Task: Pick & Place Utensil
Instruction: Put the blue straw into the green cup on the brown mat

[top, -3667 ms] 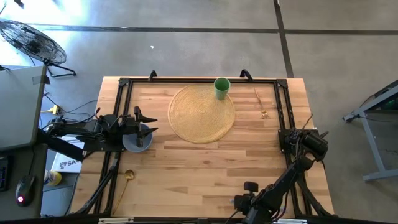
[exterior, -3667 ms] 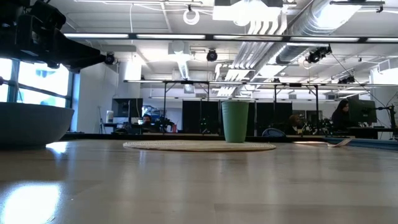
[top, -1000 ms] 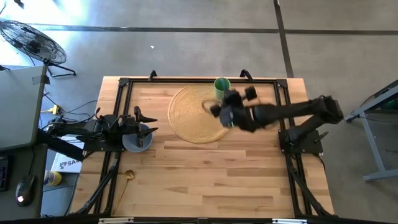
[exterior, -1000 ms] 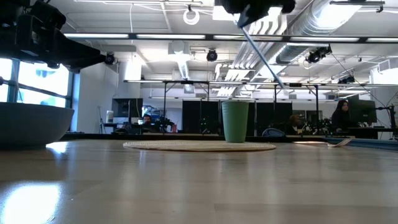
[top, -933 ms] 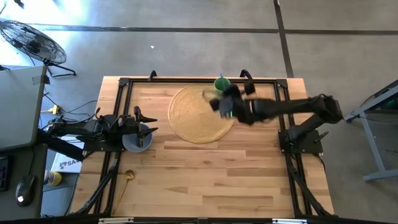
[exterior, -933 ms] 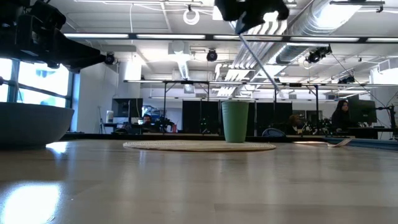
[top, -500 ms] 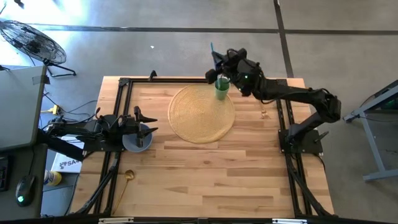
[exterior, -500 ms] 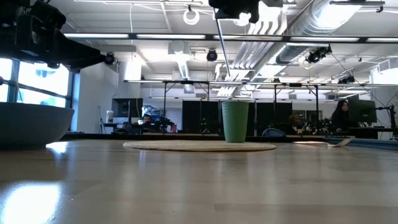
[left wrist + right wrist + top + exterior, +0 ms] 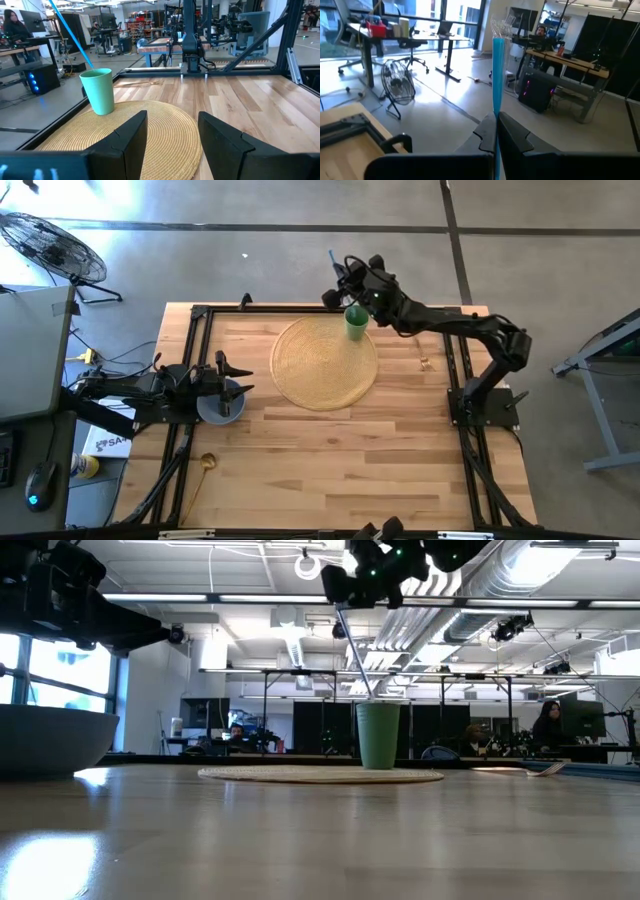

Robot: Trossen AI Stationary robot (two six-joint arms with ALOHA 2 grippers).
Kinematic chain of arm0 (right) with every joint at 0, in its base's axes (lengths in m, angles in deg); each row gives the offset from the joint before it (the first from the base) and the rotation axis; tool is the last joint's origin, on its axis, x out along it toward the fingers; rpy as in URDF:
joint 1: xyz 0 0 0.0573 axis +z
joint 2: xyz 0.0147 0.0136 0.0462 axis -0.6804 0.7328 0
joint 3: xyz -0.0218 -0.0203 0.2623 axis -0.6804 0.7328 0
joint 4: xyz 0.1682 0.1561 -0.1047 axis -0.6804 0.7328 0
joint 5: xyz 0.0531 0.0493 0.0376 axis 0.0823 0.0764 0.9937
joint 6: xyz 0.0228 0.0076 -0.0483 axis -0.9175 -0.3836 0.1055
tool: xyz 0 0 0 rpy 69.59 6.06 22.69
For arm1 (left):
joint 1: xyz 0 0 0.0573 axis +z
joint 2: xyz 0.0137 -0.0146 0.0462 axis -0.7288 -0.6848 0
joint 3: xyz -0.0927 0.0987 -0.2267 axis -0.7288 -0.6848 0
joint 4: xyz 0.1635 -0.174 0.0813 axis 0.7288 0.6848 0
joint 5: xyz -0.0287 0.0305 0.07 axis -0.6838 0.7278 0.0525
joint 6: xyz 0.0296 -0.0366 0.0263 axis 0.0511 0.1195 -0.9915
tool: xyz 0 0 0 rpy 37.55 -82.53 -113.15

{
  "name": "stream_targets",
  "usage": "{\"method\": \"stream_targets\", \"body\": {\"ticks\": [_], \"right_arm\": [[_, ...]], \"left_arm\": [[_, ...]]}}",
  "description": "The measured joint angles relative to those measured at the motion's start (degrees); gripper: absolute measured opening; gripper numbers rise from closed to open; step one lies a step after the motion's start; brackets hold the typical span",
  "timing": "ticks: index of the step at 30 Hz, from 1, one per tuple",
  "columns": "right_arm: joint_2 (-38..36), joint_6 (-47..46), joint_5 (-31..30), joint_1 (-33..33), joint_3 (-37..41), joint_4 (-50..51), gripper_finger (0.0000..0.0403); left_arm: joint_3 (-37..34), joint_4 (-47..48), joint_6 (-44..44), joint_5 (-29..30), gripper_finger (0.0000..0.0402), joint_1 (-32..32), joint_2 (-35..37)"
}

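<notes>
The right pincer (image 9: 352,280) is clamped on a thin blue utensil (image 9: 497,75), hanging over the green cup (image 9: 357,321) at the far edge of the round woven mat (image 9: 325,362). Its lower end appears inside the cup; release remains (probably). The left pincer (image 9: 170,137), fingers apart, waits over the grey bowl (image 9: 221,402) on the wooden bench (image 9: 330,460).

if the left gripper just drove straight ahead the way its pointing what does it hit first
Probably nothing on the table: the left gripper, open, looks across the woven placemat, and the green cup stands off to one side. The black frame post at the far edge comes first, though depth is unclear.
</notes>
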Motion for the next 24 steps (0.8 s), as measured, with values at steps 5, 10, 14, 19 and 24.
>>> {"method": "stream_targets", "body": {"ticks": [5,10,14,19,24], "right_arm": [[-0.1,-1.3,-0.4,0.2,2.8,-3.4,0.0],[-1.2,-2.9,-0.2,-0.1,14.5,-17.0,0.0],[-2.2,-3.4,-0.4,-0.5,23.1,-28.2,0.0],[-2.9,-3.9,-0.4,-0.8,30.7,-35.6,0.0],[-2.9,-4.1,-0.3,-0.8,34.6,-35.1,0.0]], "left_arm": [[0.0,0.0,0.0,0.0,0.0172,0.0,0.0],[0.0,0.0,0.0,0.0,0.0172,0.0,0.0],[0.0,0.0,0.0,0.0,0.0172,0.0,0.0],[0.0,0.0,0.0,0.0,0.0172,0.0,0.0],[0.0,0.0,0.0,0.0,0.0172,0.0,0.0]]}}
